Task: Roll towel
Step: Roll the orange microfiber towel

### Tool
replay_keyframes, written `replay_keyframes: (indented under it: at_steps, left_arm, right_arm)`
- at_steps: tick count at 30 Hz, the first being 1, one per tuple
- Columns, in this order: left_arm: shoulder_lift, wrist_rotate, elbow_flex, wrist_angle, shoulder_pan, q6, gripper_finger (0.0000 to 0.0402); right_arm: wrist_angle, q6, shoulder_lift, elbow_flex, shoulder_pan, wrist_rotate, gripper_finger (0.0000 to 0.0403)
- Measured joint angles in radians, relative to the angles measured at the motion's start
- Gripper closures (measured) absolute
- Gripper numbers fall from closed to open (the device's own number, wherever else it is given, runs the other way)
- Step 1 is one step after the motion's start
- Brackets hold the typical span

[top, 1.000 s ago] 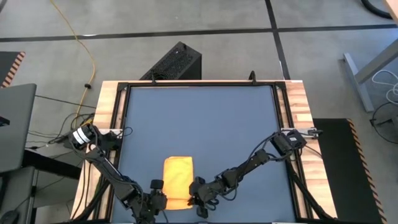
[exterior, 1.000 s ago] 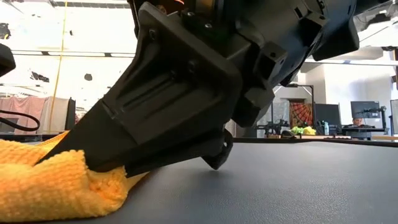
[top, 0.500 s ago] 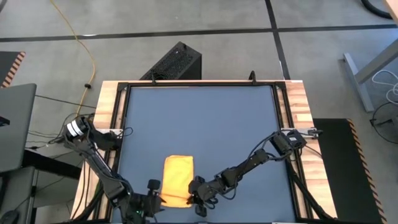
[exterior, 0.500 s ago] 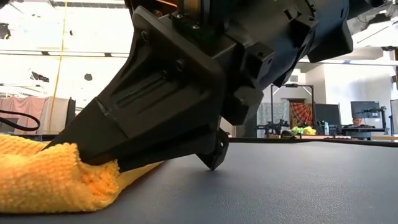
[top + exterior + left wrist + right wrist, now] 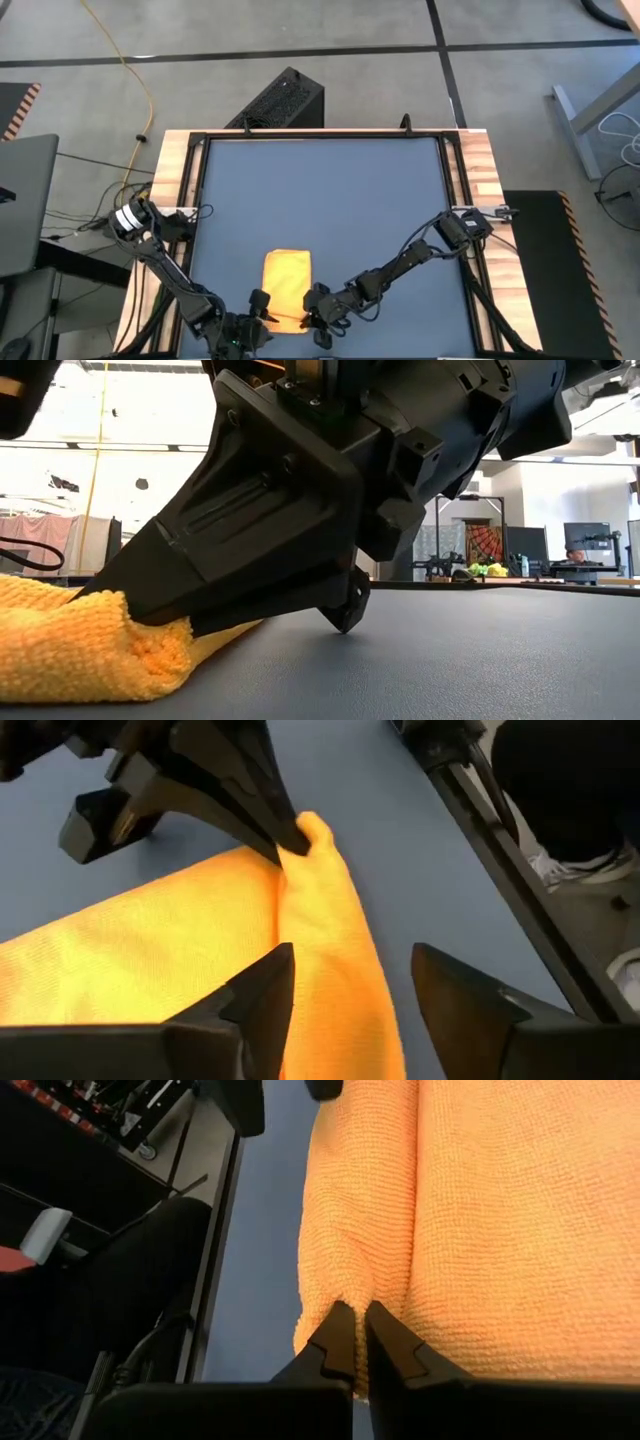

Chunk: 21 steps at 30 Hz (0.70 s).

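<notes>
The yellow-orange towel (image 5: 286,280) lies on the dark mat near the table's near edge, and its near edge is turned up into a thick fold (image 5: 335,950). My right gripper (image 5: 312,318) is shut on the right end of that fold; it also shows in the low view (image 5: 150,625) and in its own wrist view (image 5: 358,1330). My left gripper (image 5: 262,312) is open at the fold's left end. Its two fingers stand on either side of the fold (image 5: 350,1010); I cannot tell whether they touch it. My right gripper pinches the right end of the towel's turned-up near edge (image 5: 350,1285) between its two fingertips, several layers thick. The fingers come low and slanting from the table's right (image 5: 200,610). The pinched fold is bunched and slightly raised; the rest of the towel lies flat on the mat.
The table's black frame rail (image 5: 520,890) runs close in front of the fold at the near edge. Wooden side strips (image 5: 480,170) flank the mat. Bare mat (image 5: 330,190) stretches beyond the towel toward the far edge. A black box (image 5: 285,100) stands on the floor beyond the table.
My right gripper has hardly moved and stays shut on the pinched fold. My left gripper has drawn back toward the near left and then come in again to the fold's left end.
</notes>
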Motion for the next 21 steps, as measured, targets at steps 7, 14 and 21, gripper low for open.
replay_keyframes:
  at_steps: [7, 14, 21]
  left_arm:
    - [0.002, 0.049, 0.000, -0.071, -0.002, -0.091, 0.0189]
    - [0.029, 0.016, 0.000, -0.102, -0.002, -0.145, 0.0189]
    - [0.083, 0.019, 0.001, -0.077, -0.004, -0.185, 0.0189]
  right_arm:
    - [0.000, 0.002, 0.000, 0.000, 0.000, 0.002, 0.0377]
    - [0.001, 0.010, 0.000, 0.000, 0.000, 0.004, 0.0377]
    - [-0.004, 0.025, 0.000, 0.000, 0.000, 0.028, 0.0377]
